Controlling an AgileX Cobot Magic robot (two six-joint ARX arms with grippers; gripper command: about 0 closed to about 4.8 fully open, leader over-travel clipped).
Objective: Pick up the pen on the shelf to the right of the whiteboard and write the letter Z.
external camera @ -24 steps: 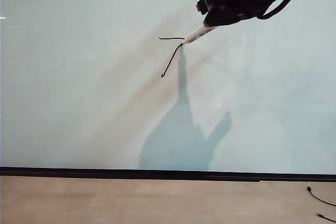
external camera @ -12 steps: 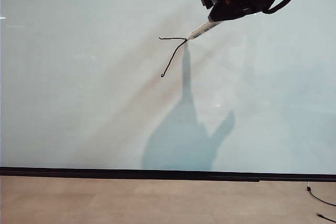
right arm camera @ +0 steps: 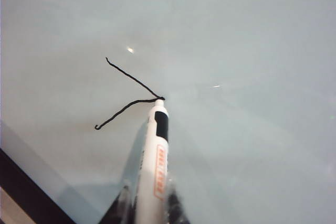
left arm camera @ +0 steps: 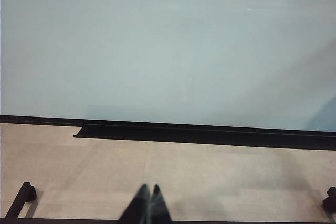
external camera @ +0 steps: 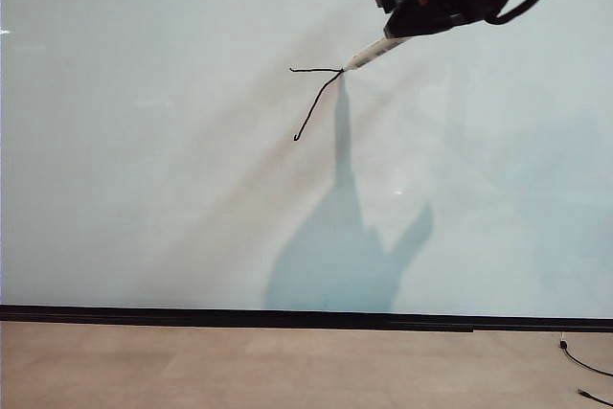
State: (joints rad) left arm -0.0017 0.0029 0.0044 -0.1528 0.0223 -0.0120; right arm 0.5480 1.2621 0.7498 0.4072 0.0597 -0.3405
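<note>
The whiteboard [external camera: 153,189] fills the exterior view. High on its right side my right gripper [external camera: 397,34] is shut on the white pen [external camera: 369,53], which slants down to the left. The pen's tip rests at the corner where two thin black strokes of the letter Z [external camera: 321,93] meet, one level and one slanting down-left. In the right wrist view the pen [right arm camera: 155,166] runs out from the right gripper [right arm camera: 149,211] to the strokes of the letter Z [right arm camera: 126,90]. My left gripper [left arm camera: 148,195] is shut and empty, low over the beige surface facing the whiteboard [left arm camera: 168,45]. The shelf is out of view.
A black strip [external camera: 287,316] runs along the board's lower edge, with a beige surface [external camera: 239,366] below it. Thin black cables [external camera: 584,366] lie at the lower right. Two black feet [left arm camera: 23,192] [left arm camera: 331,200] stand either side of the left gripper.
The right gripper has shifted slightly up and right. The pen tip has slid up the slanted stroke to the end of the level stroke, so the two now join. Left arm still.
</note>
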